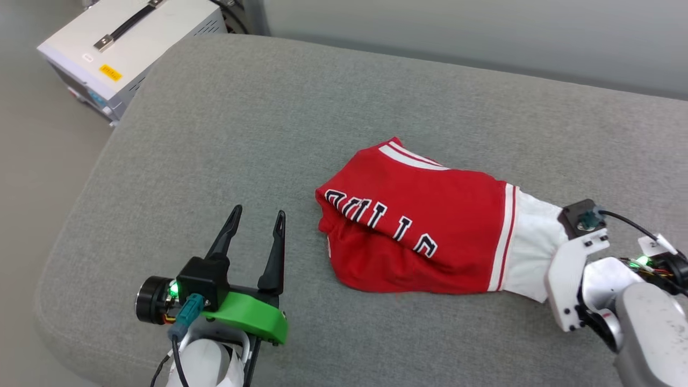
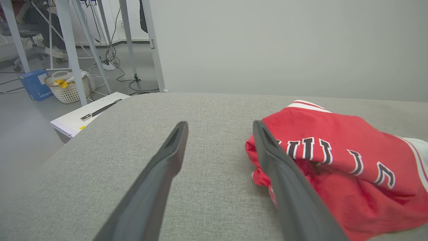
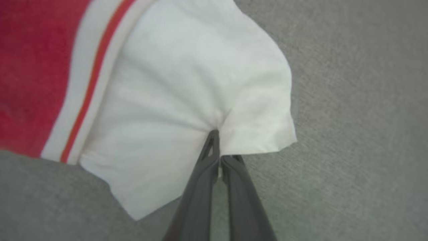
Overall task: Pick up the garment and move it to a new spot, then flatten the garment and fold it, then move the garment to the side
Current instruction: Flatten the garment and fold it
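Garment (image 1: 419, 231) crumpled | right jaws pinching its white sleeve (image 3: 187, 83) | left jaws wide, empty, nearby

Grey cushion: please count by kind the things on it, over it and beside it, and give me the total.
Shirt: 1
Grippers: 2, the left gripper and the right gripper
White box: 1
Total: 4

surface: grey upholstery (image 1: 226, 134) | wall (image 2: 284, 43): pale grey | floor (image 2: 20, 130): white case (image 1: 134, 48), basket (image 2: 68, 91)
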